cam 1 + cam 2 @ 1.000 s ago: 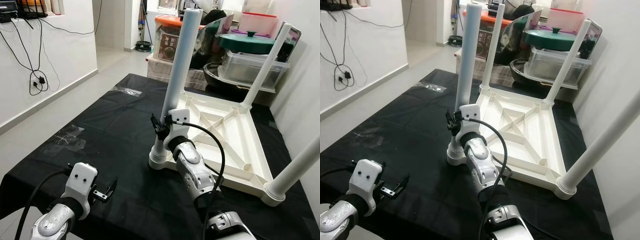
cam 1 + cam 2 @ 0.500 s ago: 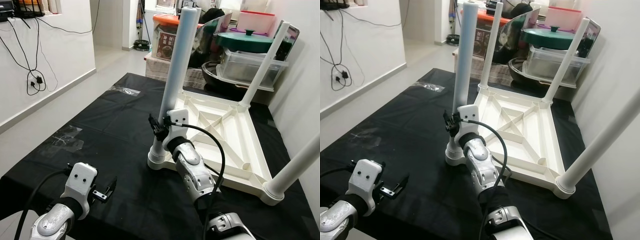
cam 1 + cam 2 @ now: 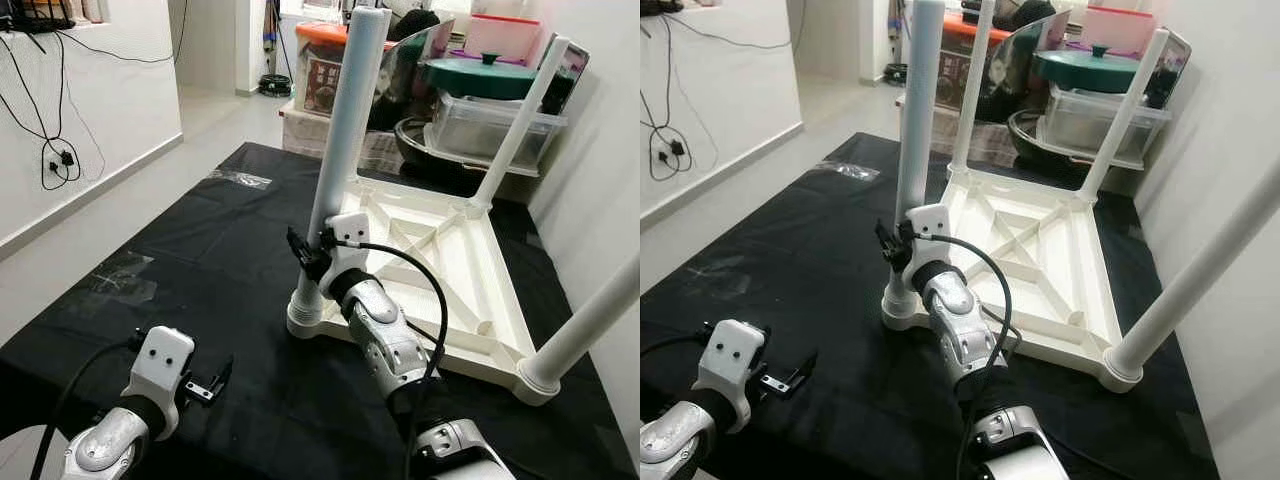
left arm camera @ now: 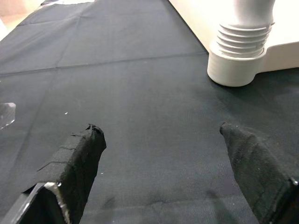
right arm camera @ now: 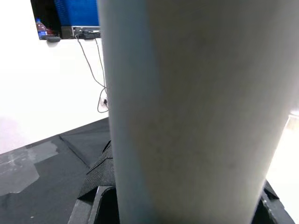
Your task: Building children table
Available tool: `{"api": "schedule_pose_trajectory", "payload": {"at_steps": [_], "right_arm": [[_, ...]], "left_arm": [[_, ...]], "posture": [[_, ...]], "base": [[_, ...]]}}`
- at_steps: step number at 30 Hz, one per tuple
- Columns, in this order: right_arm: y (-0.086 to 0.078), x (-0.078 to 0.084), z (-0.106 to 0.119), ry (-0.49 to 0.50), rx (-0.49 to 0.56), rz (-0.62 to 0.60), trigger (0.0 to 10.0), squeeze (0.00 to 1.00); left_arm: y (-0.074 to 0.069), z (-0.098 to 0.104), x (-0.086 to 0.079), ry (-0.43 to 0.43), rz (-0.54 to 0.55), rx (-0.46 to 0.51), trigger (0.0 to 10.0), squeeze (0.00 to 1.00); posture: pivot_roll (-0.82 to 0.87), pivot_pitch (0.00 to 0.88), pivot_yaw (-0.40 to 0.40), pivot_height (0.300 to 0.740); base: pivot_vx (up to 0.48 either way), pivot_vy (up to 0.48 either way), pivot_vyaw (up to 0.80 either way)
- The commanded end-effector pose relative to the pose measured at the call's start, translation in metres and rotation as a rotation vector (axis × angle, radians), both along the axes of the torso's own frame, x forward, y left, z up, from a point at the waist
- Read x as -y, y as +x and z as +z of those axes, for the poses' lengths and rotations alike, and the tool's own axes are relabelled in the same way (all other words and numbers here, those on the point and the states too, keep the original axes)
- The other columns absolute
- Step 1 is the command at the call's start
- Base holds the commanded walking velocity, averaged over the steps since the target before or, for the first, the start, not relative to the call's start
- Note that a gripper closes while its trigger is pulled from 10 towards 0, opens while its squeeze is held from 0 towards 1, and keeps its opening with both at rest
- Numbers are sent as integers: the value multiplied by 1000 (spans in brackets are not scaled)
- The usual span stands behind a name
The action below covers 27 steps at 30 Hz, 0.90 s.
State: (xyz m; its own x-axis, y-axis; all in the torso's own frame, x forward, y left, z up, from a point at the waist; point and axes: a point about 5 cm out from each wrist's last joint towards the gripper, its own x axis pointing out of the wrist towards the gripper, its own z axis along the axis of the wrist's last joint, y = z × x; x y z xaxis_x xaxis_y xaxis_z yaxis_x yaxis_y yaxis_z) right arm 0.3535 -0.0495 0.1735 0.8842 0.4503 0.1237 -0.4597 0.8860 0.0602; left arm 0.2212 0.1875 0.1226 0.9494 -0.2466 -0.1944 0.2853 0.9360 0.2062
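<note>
Looking down from the head camera, I see the white children's table (image 3: 445, 255) lying upside down on the black cloth (image 3: 190, 260) that covers the work surface, its ribbed underside facing up. Four white legs stand up from its corners. The nearest-left leg (image 3: 340, 140) rises at about 12 o'clock from my right gripper (image 3: 303, 252), and its ribbed collar (image 3: 305, 318) sits in the corner socket on the cloth. My right gripper is clamped around this leg low down, just above the collar; in the right wrist view the pale tube (image 5: 196, 112) passes between the black fingers (image 5: 96, 179).

My left gripper (image 3: 212, 382) hovers low over the cloth at about 7 o'clock from the held leg, well apart from the table. Its fingers (image 4: 77, 158) are spread wide with nothing between them, and in the left wrist view the ribbed collar (image 4: 240, 51) stands beyond them.

Another leg (image 3: 575, 325) leans out at about 4 o'clock from the tabletop's centre, and one more (image 3: 520, 125) stands at the far right corner, about 1 o'clock. Beyond the table, at 12 o'clock, sit clear storage boxes (image 3: 490, 125) and a green pot lid (image 3: 485, 78). Cables (image 3: 55, 150) hang on the white wall at about 10 o'clock.
</note>
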Motion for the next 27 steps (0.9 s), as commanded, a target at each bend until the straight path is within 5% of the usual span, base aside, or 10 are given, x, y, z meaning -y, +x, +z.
{"api": "schedule_pose_trajectory", "payload": {"at_steps": [1, 19, 20, 22, 23, 24, 26, 27], "right_arm": [[-3, 8, -26, -20, -117, -22, 10000, 0], [-3, 7, -16, -8, -97, -17, 10000, 0], [-3, 8, -14, -4, -94, -16, 10000, 145], [-3, 8, -13, -1, -91, -16, 10000, 145], [-2, 8, -12, 1, -88, -16, 10000, 369], [-2, 8, -12, 1, -88, -16, 10000, 369], [-2, 8, -10, 6, -81, -19, 10000, 737], [-2, 8, -9, 8, -78, -21, 10000, 737]], "left_arm": [[1, -1, 1, 16, -14, -4, 10000, 0], [1, -3, 2, 15, -20, -8, 10000, 0], [0, -3, 2, 15, -21, -8, 10000, 0], [0, -3, 2, 14, -21, -9, 10000, 0], [0, -3, 2, 15, -21, -9, 10000, 0], [0, -3, 2, 15, -21, -9, 10000, 0], [1, -3, 2, 16, -22, -9, 10000, 0], [1, -3, 2, 16, -22, -10, 10000, 0]], "posture": [[122, 0, -105, 740], [119, 0, -104, 740], [118, 0, -104, 740], [118, 0, -104, 740], [118, 0, -104, 740], [118, 0, -104, 740], [118, 0, -104, 740], [118, 0, -104, 740]], "base": [[0, 0, 0], [0, 0, 0], [0, 0, 0], [0, 0, 0], [0, 0, 0], [0, 0, 0], [0, 0, 0], [0, 0, 0]]}}
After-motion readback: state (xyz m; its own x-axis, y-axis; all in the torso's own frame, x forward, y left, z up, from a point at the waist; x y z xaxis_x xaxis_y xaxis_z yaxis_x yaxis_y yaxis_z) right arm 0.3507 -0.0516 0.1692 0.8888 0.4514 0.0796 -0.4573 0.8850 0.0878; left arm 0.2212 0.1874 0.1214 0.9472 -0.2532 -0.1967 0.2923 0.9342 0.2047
